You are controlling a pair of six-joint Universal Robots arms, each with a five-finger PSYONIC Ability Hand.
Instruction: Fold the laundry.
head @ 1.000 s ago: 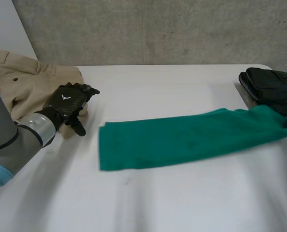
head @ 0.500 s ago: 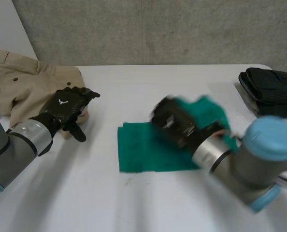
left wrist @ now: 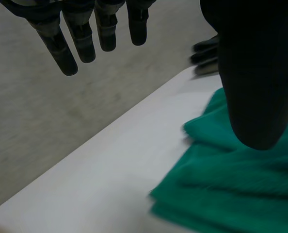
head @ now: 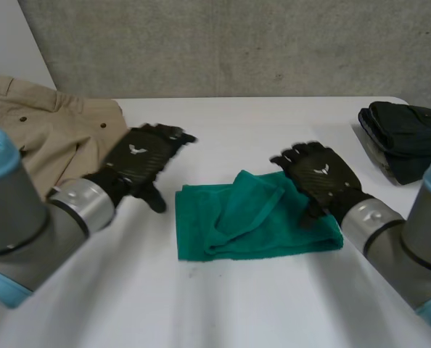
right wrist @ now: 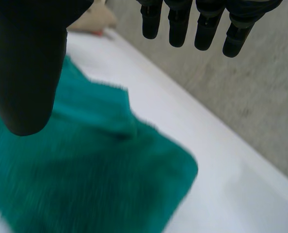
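Note:
A green towel (head: 255, 214) lies folded over on itself in the middle of the white table (head: 237, 130), its upper layer rumpled and askew. My right hand (head: 318, 175) hovers over the towel's right end, fingers straight, holding nothing. In the right wrist view the towel (right wrist: 86, 174) lies below my fingers (right wrist: 197, 24). My left hand (head: 139, 161) is above the table just left of the towel, fingers straight and apart. In the left wrist view the towel (left wrist: 231, 189) sits under the thumb (left wrist: 255, 73).
Tan trousers (head: 52, 127) lie at the table's far left corner, behind my left arm. A folded black garment (head: 408, 134) sits at the far right edge. Bare table lies in front of the towel and behind it.
The right hand swept the towel's right end leftward over the rest, let it go and drew back right. The left hand moved right toward the towel.

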